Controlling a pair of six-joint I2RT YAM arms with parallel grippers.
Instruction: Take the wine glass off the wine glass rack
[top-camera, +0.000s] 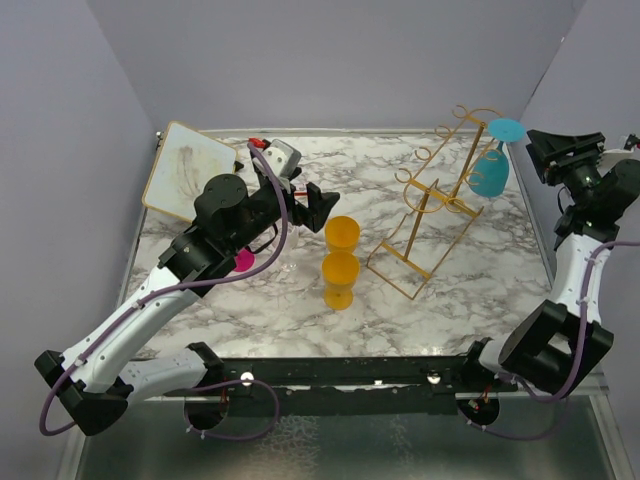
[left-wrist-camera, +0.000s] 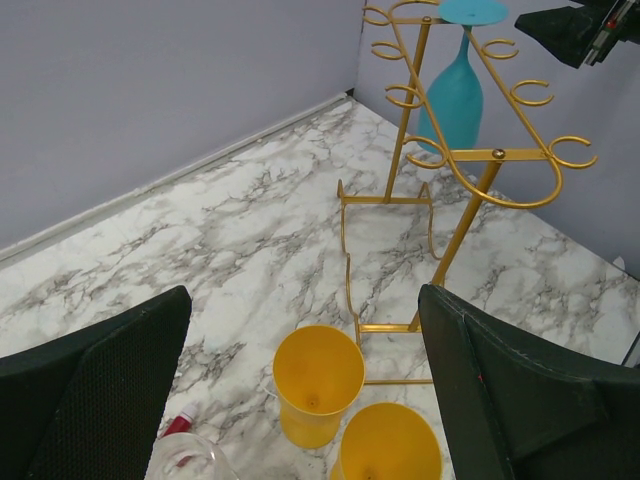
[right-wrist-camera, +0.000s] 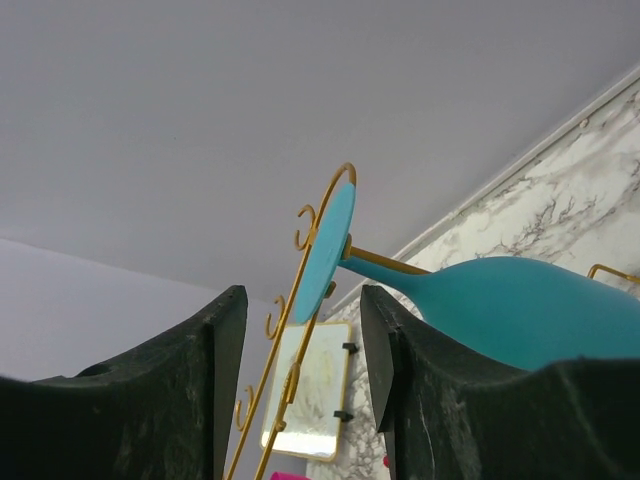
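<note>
Marble-patterned table (top-camera: 480, 290) is under everything you see. At ten o'clock on it, a gold-framed panel (top-camera: 190, 170) stands propped up by the far left corner. Your left gripper (left-wrist-camera: 306, 292) hovers above the table a little left of the middle, and its jaws are spread wide with nothing between them. Under this arm, at about eight o'clock, a small pink object (top-camera: 243, 261) shows only in part.

Near the middle stand two yellow cups (top-camera: 341, 235), upright and open on top, one just behind the other.

At two o'clock stands the wine glass rack (left-wrist-camera: 497, 155), leaning towards the far right. The teal wine glass (top-camera: 489, 175) hangs upside down from a top hook on the rack's right side. Its round foot (top-camera: 506, 129) rests on the wire and its bowl points down.

Your right gripper (right-wrist-camera: 300, 290) is at three o'clock of this foot, just beside it. Its jaws stand apart, and they pinch nothing.
</note>
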